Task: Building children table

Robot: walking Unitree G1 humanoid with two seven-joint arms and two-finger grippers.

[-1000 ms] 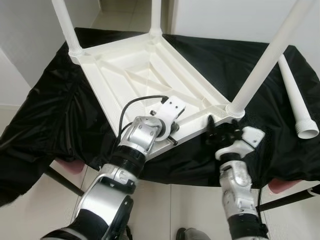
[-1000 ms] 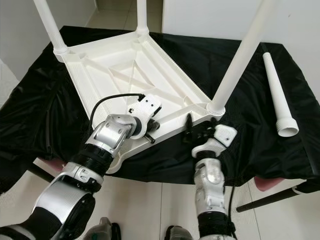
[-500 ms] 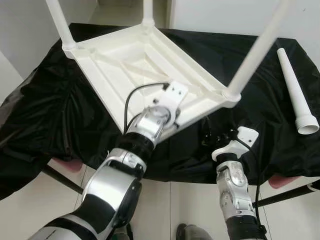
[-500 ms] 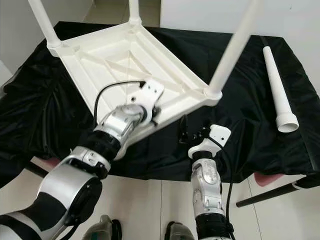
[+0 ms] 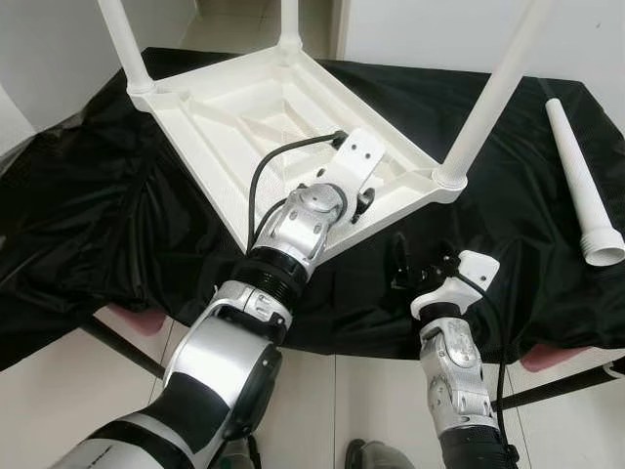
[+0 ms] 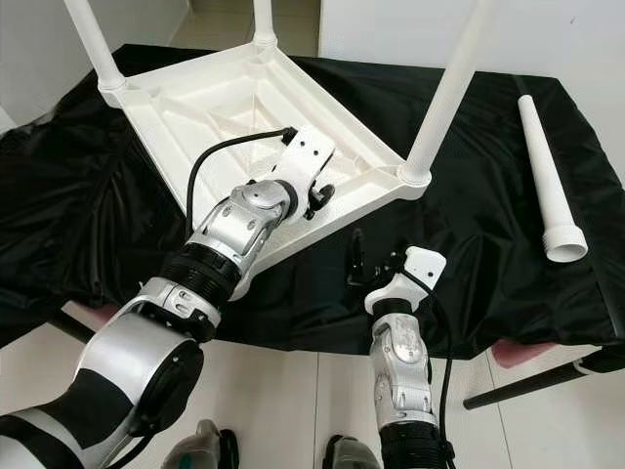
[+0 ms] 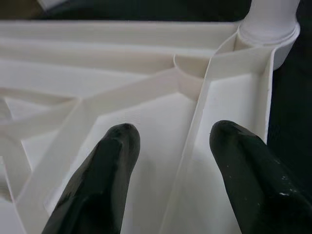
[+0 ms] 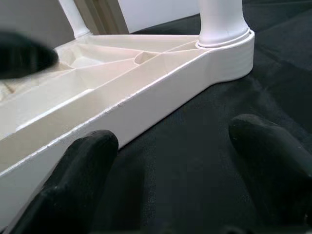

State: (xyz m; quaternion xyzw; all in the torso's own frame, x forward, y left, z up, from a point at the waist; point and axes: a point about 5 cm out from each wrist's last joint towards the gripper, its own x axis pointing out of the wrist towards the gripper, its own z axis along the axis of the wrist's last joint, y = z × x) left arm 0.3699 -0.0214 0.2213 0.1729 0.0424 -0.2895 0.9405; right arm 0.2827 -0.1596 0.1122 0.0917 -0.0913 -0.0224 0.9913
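A white plastic children's table (image 5: 244, 107) lies upside down on a black cloth (image 5: 88, 225). Three white legs stand up from it: far left (image 5: 122, 44), far middle (image 5: 290, 24) and near right (image 5: 493, 93). A loose leg (image 5: 581, 176) lies on the cloth to the right. My left gripper (image 5: 363, 202) is open over the ribbed underside near the right corner, its fingers (image 7: 112, 165) either side of a rib (image 7: 195, 126). My right gripper (image 5: 410, 264) is open, low over the cloth just in front of the table's near edge (image 8: 146, 97), holding nothing.
The cloth-covered surface ends close in front of me, with tiled floor (image 5: 332, 410) below. Pink supports (image 5: 132, 320) and black bars (image 5: 566, 386) show under the cloth's near edge. White walls (image 5: 420, 29) stand behind.
My left gripper has reached farther across the underside toward the right corner. My right gripper has stayed low over the cloth near that corner. The table has turned slightly.
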